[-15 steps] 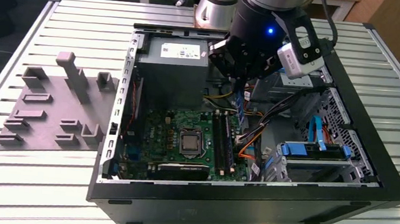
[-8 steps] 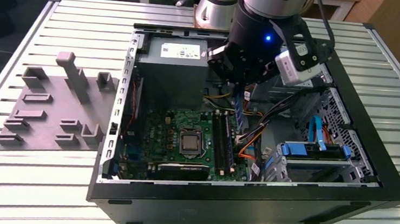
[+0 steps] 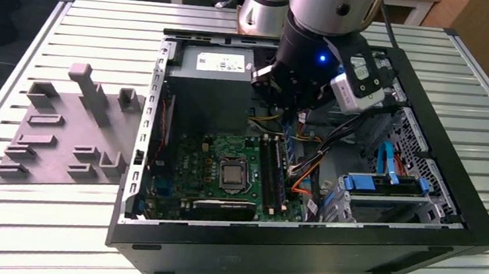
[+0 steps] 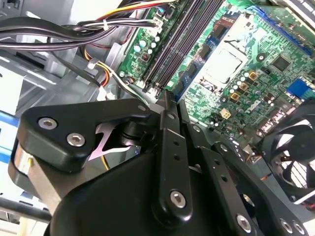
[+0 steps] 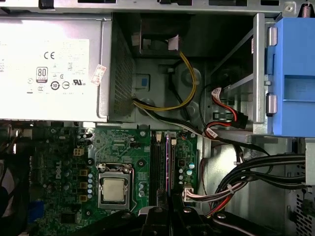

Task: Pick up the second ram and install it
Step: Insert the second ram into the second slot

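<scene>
Gripper (image 4: 167,105) clenched, fingers closed on the second ram, poised over black slot rails (image 4: 179,42); ram seen hanging from the fingertips.

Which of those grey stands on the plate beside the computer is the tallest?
The narrow post at the far middle of the plate. In the exterior view it rises well above the squat blocks either side of it.
</scene>
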